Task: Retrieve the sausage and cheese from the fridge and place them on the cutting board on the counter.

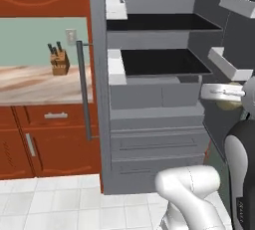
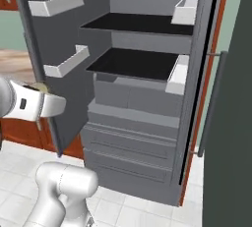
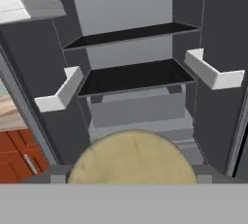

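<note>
The cheese (image 3: 133, 157) is gripped between the wide-set jaws of the gripper (image 3: 131, 179), held just in front of the open fridge (image 3: 131, 87), below its two dark shelves.

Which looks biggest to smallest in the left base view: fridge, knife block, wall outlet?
1. fridge, by far the largest
2. knife block on the counter
3. wall outlet, slightly smaller than the block; both sit farther back, so that gap is unsure
</note>
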Tool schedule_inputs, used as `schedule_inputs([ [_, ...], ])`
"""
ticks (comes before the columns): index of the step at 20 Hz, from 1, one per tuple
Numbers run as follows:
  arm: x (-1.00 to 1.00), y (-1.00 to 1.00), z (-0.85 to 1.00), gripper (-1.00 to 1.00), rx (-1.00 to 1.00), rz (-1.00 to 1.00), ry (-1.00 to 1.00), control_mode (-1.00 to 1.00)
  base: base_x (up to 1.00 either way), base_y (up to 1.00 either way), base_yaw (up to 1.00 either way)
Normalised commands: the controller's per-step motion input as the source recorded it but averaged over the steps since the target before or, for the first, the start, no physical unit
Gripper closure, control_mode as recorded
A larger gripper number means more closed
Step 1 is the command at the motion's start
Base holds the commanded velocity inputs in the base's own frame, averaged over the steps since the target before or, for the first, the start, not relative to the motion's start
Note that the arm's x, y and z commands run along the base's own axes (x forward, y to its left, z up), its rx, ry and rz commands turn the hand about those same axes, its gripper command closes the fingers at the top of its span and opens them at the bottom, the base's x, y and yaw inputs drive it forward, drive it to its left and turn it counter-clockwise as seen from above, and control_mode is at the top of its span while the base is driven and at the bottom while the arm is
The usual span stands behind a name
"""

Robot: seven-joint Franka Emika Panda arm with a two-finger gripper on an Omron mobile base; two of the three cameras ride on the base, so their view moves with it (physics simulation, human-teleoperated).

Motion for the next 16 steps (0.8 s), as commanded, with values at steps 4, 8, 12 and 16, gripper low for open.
schedule_inputs([
  [4,0.00,0.00,0.00,1.00,0.00,0.00,0.00,1.00,-1.00,0.47,0.08],
  [8,0.00,0.00,0.00,1.00,0.00,0.00,0.00,1.00,-0.64,0.79,0.57],
  [12,0.00,0.00,0.00,1.00,0.00,0.00,0.00,1.00,-0.37,0.62,0.98],
  [16,0.00,0.00,0.00,1.00,0.00,0.00,0.00,1.00,-0.34,0.41,1.00],
])
